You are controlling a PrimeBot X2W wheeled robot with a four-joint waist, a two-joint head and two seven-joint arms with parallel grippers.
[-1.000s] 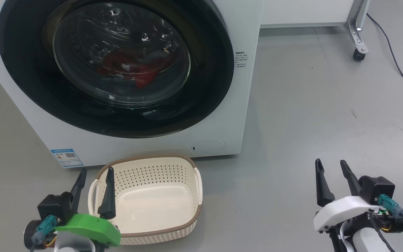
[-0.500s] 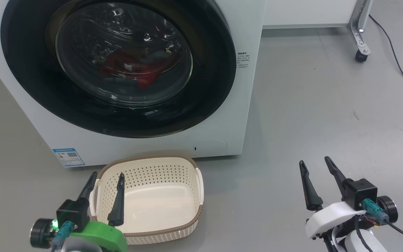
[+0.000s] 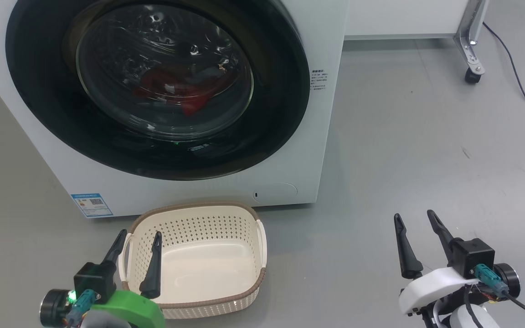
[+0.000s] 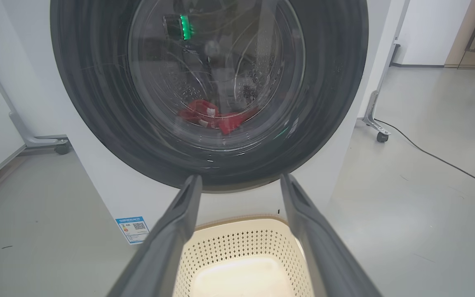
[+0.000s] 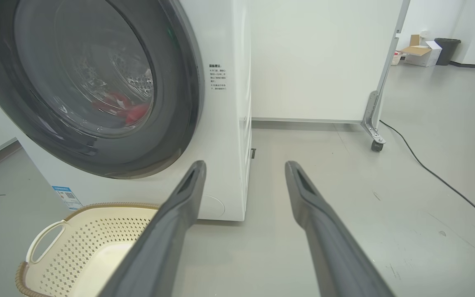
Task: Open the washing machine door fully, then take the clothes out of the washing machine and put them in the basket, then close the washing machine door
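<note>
The white washing machine (image 3: pixel 321 150) stands ahead with its black-rimmed round door (image 3: pixel 271 114) closed. Red clothes (image 3: pixel 180 89) show through the glass, also in the left wrist view (image 4: pixel 217 117) and the right wrist view (image 5: pixel 126 109). The cream basket (image 3: pixel 198 209) sits empty on the floor in front of the machine. My left gripper (image 3: pixel 139 239) is open, its fingers over the basket's left edge. My right gripper (image 3: pixel 415 218) is open above bare floor, well right of the basket and short of the machine. Both hold nothing.
A wheeled metal frame leg (image 3: pixel 470 59) with a white panel stands behind the machine at the right. A black cable (image 3: pixel 517 86) runs across the grey floor there. A box and a dark bin (image 5: pixel 445 49) sit far back.
The head view has shifted slightly. Over the last second my left gripper has drawn back and turned, and my right gripper has moved a little left and turned, both staying open.
</note>
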